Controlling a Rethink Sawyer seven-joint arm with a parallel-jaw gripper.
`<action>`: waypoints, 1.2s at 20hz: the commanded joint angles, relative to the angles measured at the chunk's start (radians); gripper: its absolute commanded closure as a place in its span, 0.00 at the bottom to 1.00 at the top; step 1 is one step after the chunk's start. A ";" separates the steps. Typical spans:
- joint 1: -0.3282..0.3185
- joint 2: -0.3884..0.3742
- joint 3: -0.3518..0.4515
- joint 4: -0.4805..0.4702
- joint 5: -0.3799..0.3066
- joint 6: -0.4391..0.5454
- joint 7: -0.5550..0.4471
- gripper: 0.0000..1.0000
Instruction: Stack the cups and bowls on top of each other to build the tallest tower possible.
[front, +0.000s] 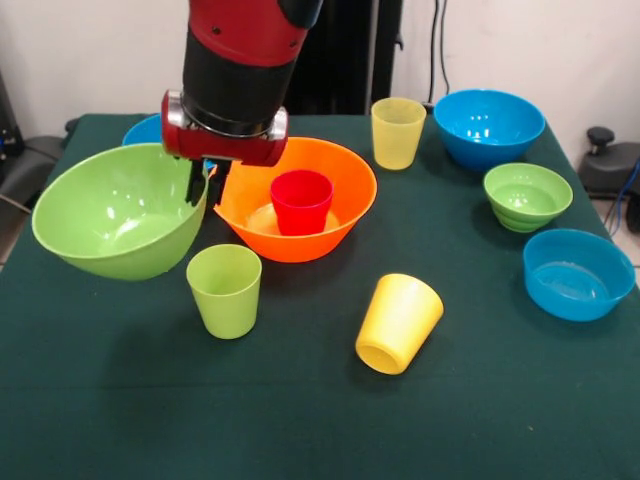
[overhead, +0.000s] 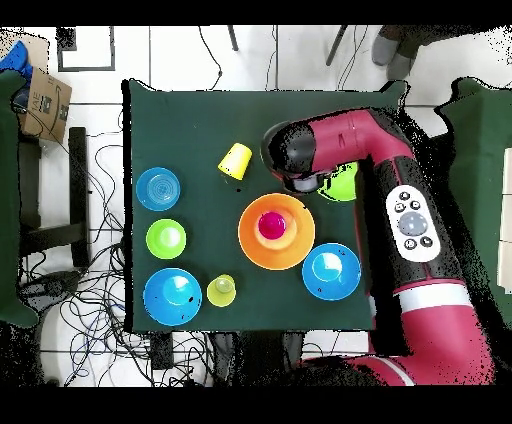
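I'm lifting the big green bowl (front: 118, 208), gripper (front: 207, 182) pinching its rim, left of the orange bowl (front: 345, 205). The red cup (front: 301, 201) is sitting inside that; next I'm needing it cleared or covered.

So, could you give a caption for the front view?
Pincer holds large lime green bowl tilted beside orange bowl containing red cup.

Arm (front: 240, 50), top of frame: glossy red shell over a black cylindrical wrist section, ending in a red collar with silver trim. Short black fingers (front: 196, 187) hang below. From above, right side: maroon links, black joint, white oval button panel (overhead: 412, 223) with dark round buttons.
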 joint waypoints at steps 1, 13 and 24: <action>0.055 -0.023 -0.009 -0.091 -0.075 0.168 -0.337 1.00; 0.105 -0.055 -0.024 -0.088 -0.042 0.270 -0.253 1.00; 0.150 -0.144 -0.073 0.089 0.008 0.231 -0.069 1.00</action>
